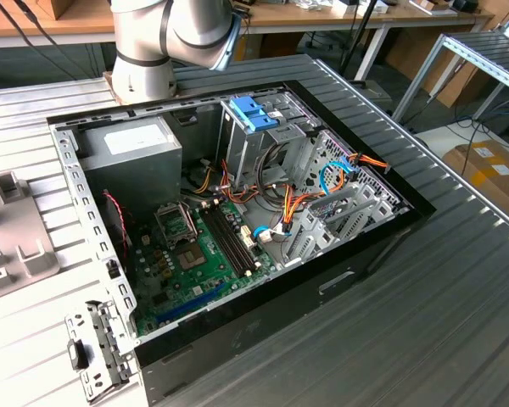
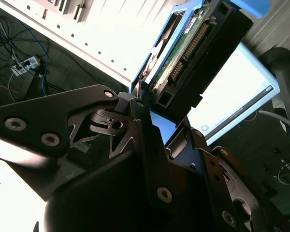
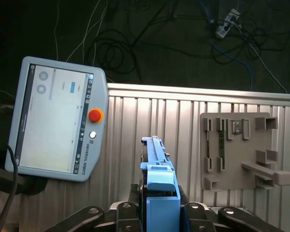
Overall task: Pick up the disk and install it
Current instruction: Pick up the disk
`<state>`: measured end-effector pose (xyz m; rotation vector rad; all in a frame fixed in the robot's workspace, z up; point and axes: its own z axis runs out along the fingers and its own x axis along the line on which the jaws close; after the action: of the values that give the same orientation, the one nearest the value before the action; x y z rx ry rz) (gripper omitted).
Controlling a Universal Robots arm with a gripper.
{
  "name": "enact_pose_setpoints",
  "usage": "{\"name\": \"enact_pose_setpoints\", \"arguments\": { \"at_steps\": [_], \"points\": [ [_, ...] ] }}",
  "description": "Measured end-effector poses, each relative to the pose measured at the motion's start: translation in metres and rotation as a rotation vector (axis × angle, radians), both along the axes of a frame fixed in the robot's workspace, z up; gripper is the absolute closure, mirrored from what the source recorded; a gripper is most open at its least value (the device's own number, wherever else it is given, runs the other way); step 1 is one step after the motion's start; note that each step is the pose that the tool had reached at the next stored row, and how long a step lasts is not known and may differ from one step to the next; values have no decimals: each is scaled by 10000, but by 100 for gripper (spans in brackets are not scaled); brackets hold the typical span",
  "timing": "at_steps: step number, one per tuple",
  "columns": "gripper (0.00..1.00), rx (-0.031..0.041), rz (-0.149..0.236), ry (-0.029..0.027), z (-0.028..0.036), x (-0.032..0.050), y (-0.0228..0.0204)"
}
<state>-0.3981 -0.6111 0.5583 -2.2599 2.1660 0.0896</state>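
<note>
The disk (image 3: 158, 166) stands edge-on, long axis pointing straight out from the gripper (image 3: 159, 209), whose jaws clamp its near end

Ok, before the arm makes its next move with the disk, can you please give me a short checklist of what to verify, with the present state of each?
1. Disk held: ok. The pincer is shut on the disk, as both wrist views show.
2. Disk's connector side uncovered: ok. The pin row is bare in the second wrist view.
3. Computer case open: ok, its inside is exposed.
4. Free slot in the drive cage: cannot tell. Orange cables run beside it.
5. Grip firm enough: cannot tell.
</note>
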Motion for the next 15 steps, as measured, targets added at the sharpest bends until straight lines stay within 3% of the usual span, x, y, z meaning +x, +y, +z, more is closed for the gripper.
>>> {"name": "enact_pose_setpoints", "arguments": {
  "at_steps": [15],
  "points": [
    [63, 0, 0, 0, -1, 16, -70]
  ]
}}
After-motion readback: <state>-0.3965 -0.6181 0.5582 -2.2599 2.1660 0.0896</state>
